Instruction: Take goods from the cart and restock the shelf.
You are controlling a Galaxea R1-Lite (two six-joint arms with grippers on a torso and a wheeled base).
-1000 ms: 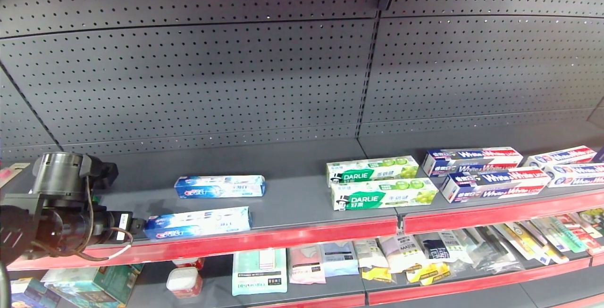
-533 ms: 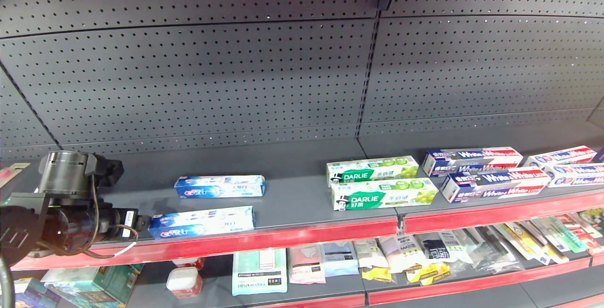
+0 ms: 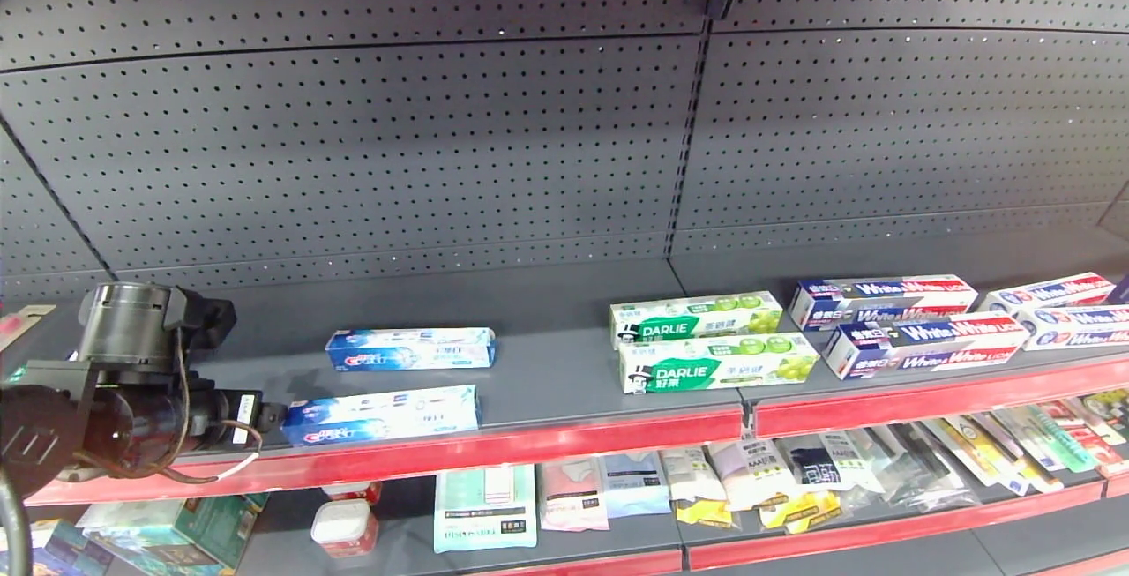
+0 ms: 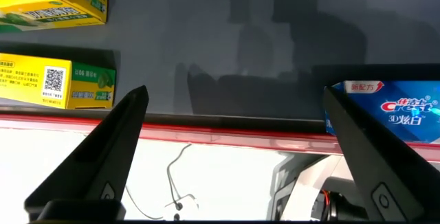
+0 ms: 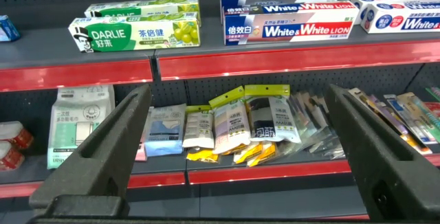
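Two blue toothpaste boxes lie on the grey shelf (image 3: 564, 355): one near the red front lip (image 3: 381, 415) and one behind it (image 3: 410, 348). My left gripper (image 3: 265, 413) is at the left end of the front box, level with the shelf. In the left wrist view this gripper (image 4: 235, 93) is open with bare shelf between its fingers, and the front blue box (image 4: 385, 110) sits against one finger (image 4: 357, 148). My right gripper (image 5: 238, 93) is open and holds nothing, facing the shelf front from a distance.
Two green toothpaste boxes (image 3: 719, 362) and several white-and-blue ones (image 3: 926, 342) fill the shelf's right half. Yellow boxes (image 4: 55, 80) lie on the shelf beyond my left gripper. Pouches and packets (image 3: 750, 475) crowd the lower shelf. Bare shelf lies between the blue and green boxes.
My left arm has moved a little to the right, and the front blue box has slid right along the shelf lip with it. The other boxes stayed put.
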